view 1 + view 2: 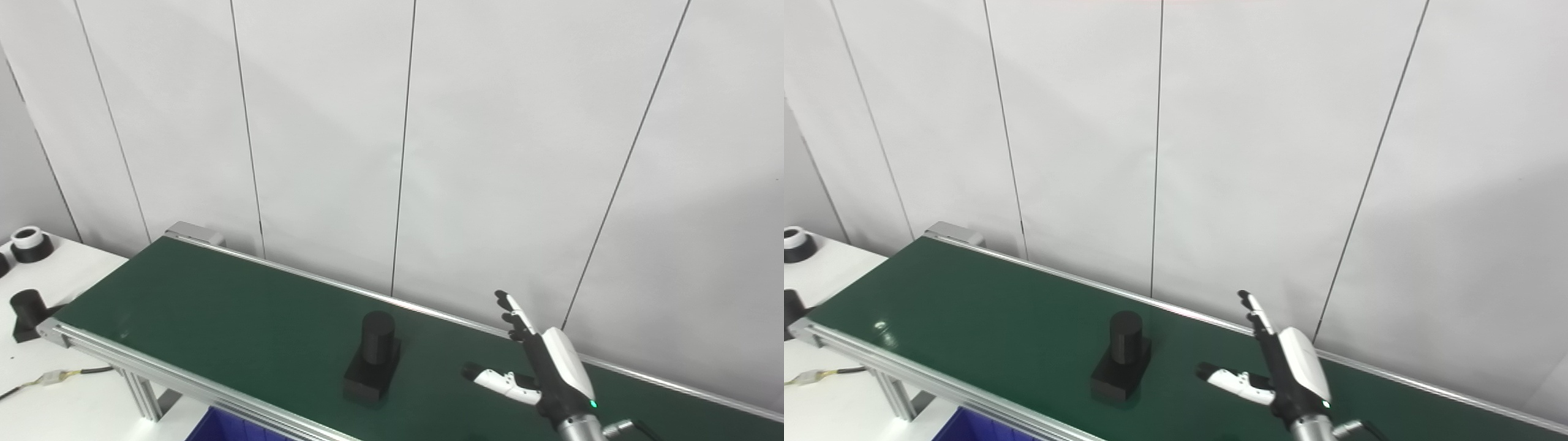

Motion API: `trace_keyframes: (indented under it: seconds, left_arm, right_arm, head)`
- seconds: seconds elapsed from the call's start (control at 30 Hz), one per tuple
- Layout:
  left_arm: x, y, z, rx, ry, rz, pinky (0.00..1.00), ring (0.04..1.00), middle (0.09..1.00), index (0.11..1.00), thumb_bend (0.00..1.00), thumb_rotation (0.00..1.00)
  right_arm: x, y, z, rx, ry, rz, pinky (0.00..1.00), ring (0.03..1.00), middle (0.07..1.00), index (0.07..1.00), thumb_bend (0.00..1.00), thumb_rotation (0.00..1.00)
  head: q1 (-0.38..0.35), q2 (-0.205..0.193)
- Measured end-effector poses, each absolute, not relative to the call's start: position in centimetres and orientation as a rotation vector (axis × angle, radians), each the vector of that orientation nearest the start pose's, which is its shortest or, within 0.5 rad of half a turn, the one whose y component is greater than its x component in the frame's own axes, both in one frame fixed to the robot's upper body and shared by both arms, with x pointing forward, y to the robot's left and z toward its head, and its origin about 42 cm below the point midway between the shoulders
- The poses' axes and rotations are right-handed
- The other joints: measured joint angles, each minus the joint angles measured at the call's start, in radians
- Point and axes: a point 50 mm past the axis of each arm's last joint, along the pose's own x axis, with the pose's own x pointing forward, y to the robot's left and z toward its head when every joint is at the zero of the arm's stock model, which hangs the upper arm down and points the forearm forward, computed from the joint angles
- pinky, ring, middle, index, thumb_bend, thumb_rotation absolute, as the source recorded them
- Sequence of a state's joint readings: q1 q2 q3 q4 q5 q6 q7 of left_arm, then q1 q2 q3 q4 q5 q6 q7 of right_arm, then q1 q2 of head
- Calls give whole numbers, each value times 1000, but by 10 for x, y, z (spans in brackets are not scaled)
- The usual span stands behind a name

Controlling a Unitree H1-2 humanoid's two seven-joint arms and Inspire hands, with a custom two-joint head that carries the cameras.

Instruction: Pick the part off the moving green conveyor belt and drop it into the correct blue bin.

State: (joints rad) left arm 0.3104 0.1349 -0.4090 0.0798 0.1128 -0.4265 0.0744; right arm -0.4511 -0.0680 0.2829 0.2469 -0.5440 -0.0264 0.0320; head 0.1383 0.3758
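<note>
On the green conveyor belt point(202, 306) the black part point(373, 361), a cylinder on a square base, stands upright about midway between the rails. Just beside it, to its right, the right hand point(530, 367) hovers with fingers spread, holding nothing. A blue bin point(226, 427) peeks from under the belt.

A black part point(372, 364), a short cylinder upright on a block base, stands on the green conveyor belt point(202, 306), near the middle of its width; a blue bin point(223, 427) corner shows below.
</note>
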Motion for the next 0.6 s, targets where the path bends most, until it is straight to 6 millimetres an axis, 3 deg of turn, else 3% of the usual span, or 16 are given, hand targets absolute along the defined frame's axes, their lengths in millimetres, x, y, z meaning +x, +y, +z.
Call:
trace_keyframes:
  seconds: [0.07,0.2,0.53,0.6]
  left_arm:
    - [144,162,30,111,-38,-323,771,863,873,842,841,896]
    - [143,166,31,108,-35,-326,783,875,878,848,833,887]
    - [140,170,35,85,-39,-325,789,900,895,866,875,849]
    - [140,172,35,84,-37,-326,802,913,902,871,894,853]
  right_arm:
    - [405,-113,171,-718,-293,347,821,905,950,969,938,744]
    - [409,-99,168,-725,-268,354,832,895,937,973,944,748]
    - [415,-75,167,-732,-246,351,887,924,954,986,952,712]
    - [419,-73,166,-734,-236,352,878,923,954,984,970,712]
  head:
    - [-5,2]
    - [-117,29]
    - [-220,60]
    - [-253,81]
